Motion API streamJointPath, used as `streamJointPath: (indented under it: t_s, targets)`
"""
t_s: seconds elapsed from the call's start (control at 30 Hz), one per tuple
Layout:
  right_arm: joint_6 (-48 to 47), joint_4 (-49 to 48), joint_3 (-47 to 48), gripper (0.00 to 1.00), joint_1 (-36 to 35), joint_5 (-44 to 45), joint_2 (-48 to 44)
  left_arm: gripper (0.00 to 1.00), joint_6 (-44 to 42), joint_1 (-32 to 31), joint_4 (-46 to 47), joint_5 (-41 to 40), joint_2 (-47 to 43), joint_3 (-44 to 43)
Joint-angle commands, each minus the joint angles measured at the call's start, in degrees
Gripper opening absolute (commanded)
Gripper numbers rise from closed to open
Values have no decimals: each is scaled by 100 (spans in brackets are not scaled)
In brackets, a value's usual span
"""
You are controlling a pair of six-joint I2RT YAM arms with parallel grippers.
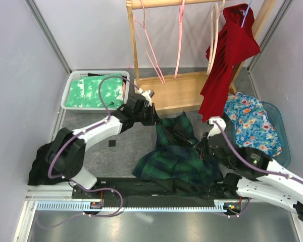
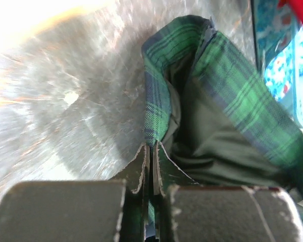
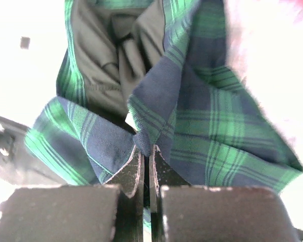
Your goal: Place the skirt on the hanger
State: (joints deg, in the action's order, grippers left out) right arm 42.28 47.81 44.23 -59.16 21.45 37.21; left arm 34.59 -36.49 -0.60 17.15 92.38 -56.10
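So the skirt (image 1: 174, 154) sits bunched up mid-table (image 1: 121, 151), toward the near edge and just in front of the rack (image 1: 177, 93), with the left pincer (image 2: 151, 148) clamped shut on its far edge and the right pincer (image 3: 146, 150) pinched tight on a fold.

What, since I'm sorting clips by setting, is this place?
Probably a robot test cell staged for laundry work: a wooden clothes rack with pink hangers, a white plastic laundry basket, and a green plaid skirt pinched by the left gripper and right gripper.
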Motion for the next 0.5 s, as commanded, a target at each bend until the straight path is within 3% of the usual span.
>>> streamJointPath:
  t_s: [0.0, 0.27, 0.37, 0.47]
  targets:
    - [-105, 387, 1007, 0, -43, 1052, 75, 2, -803, 19, -1221, -1256, -1219, -892]
    - [-1344, 89, 3116, 0, -43, 1608, 1015, 2, -1217, 19, -2961, -2829, -2513, -2027]
    - [-1757, -192, 3706, 0, -35, 1538, 1323, 2, -1314, 19, -3235, -3041, -2978, -2379]
    - [-1785, -430, 3699, 0, -35, 1371, 1412, 2, -1332, 19, -3297, -2780, -3391, -2328]
